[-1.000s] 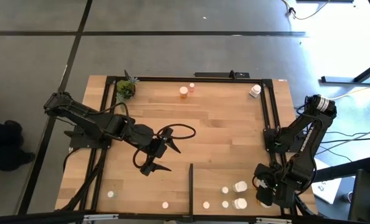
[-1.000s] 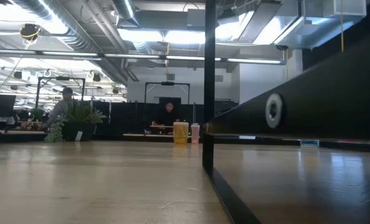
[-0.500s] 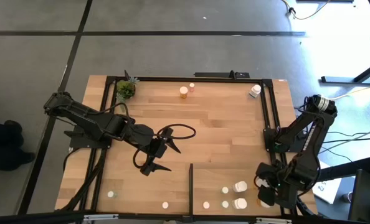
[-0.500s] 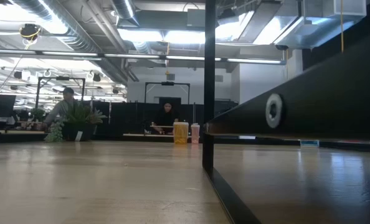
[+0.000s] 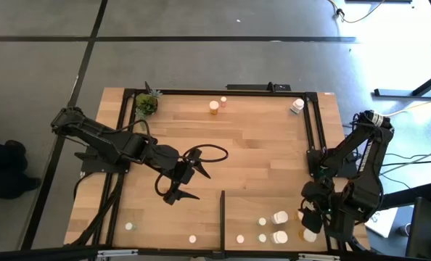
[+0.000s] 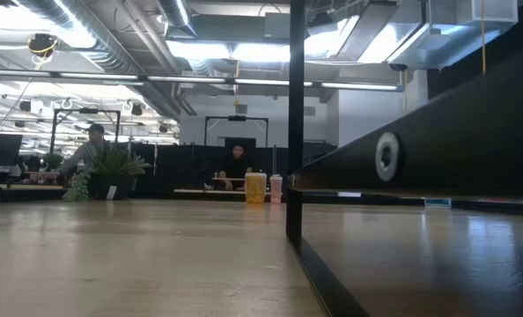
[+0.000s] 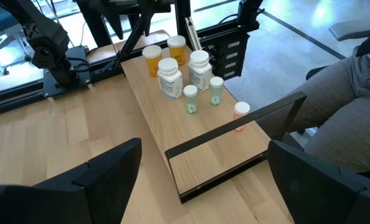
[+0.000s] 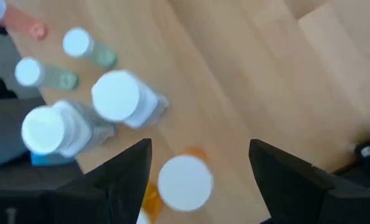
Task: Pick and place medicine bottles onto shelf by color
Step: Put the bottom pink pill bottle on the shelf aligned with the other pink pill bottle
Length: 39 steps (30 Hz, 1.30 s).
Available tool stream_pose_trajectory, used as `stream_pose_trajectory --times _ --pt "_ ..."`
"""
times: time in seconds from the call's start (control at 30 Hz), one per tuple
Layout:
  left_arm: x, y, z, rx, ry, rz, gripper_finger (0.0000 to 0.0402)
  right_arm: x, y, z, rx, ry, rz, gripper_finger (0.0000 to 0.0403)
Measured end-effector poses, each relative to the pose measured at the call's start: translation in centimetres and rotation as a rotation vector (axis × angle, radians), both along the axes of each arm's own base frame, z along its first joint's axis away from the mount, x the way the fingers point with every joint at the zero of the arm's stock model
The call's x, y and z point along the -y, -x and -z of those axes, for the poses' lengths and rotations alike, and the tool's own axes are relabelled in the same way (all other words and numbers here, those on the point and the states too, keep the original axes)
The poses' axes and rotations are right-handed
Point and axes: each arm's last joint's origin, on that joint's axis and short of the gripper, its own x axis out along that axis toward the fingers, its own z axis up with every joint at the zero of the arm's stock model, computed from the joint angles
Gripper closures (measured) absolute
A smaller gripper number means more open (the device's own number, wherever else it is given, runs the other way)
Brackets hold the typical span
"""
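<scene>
Seen from above, the right gripper (image 5: pixel 311 219) hangs over the outer end of the shelf (image 5: pixel 252 210), the light-wood panel whose black strip (image 5: pixel 222 212) marks one side. Its fingers stand wide apart with nothing between them; in its own wrist view an orange bottle (image 8: pixel 184 182) with a white cap sits directly below the gap, untouched. Beside that bottle on the shelf stand two larger white bottles (image 8: pixel 124 99), and past them two small pale green ones (image 8: pixel 85 47) and a small pinkish-orange one (image 8: pixel 20 23).

The left gripper (image 5: pixel 183 181) waits over bare tabletop on the other side of the black strip, jaws fully spread and empty, a black cable (image 5: pixel 210 153) looped beside it.

Well away from the shelf, along the table's far edge, stand an orange bottle (image 5: pixel 214 107), a small one (image 5: pixel 223 101) next to it, a white bottle (image 5: pixel 297 106) near the corner, and a potted plant (image 5: pixel 146 105). Two more small bottles (image 5: pixel 129 226) stand by the near edge, beyond the strip.
</scene>
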Motion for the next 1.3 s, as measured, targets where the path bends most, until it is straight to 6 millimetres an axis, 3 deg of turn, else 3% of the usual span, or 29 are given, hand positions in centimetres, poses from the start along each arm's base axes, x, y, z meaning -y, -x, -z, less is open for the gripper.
stream_pose_trajectory --times 0.43,0.67,0.9,1.3 --pt "0.0 0.0 0.0 0.000 0.000 0.000 0.0061 0.5 -1.1 -0.1 0.059 0.023 0.044 0.0132" --pt "0.0 0.0 0.0 0.001 0.000 0.000 0.0061 1.5 -2.6 -0.2 0.108 0.167 -0.084 0.0132" --pt "0.0 0.0 0.0 0.000 0.000 0.000 0.0061 2.9 -4.5 -0.3 0.104 0.243 -0.105 0.0132" --pt "0.0 0.0 0.0 0.001 0.000 0.000 0.0061 3.3 -6.4 -0.5 0.157 0.243 -0.155 0.0132"
